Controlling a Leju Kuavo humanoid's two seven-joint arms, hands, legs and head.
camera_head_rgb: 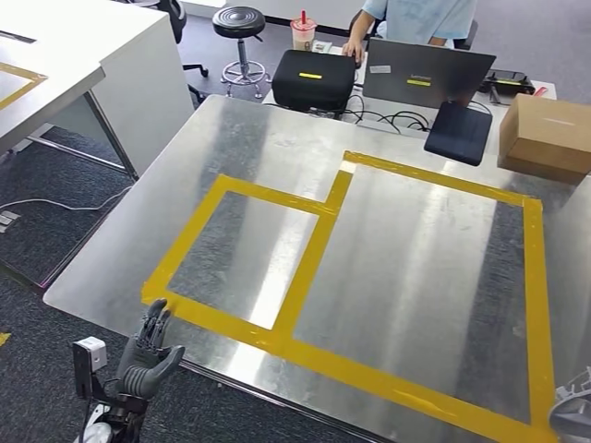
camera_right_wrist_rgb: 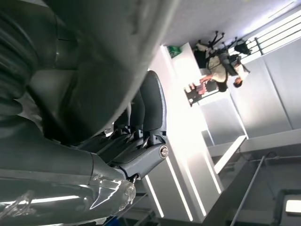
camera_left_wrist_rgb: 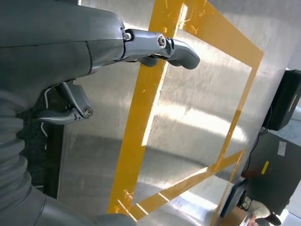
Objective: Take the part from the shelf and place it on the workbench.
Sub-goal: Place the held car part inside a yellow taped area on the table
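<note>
The workbench (camera_head_rgb: 418, 268) is a bare metal table marked with yellow tape rectangles (camera_head_rgb: 307, 268). My left hand (camera_head_rgb: 150, 351) hovers at its near left edge, just short of the tape corner, fingers apart and holding nothing. The left wrist view shows that hand (camera_left_wrist_rgb: 89, 70) with spread fingers above the taped metal (camera_left_wrist_rgb: 184, 122). In the right wrist view my right hand (camera_right_wrist_rgb: 142, 136) curls its fingers around a large smooth grey part (camera_right_wrist_rgb: 106, 56). A silvery piece (camera_head_rgb: 572, 411) shows at the table's near right corner; there I cannot tell hand from part.
At the table's far side lie a black case (camera_head_rgb: 312, 78), a laptop (camera_head_rgb: 425, 72), a dark pad (camera_head_rgb: 458, 132) and a cardboard box (camera_head_rgb: 547, 137). A person (camera_head_rgb: 418, 17) sits behind the laptop. A white table (camera_head_rgb: 77, 65) stands at the left, a stool (camera_head_rgb: 239, 23) beyond.
</note>
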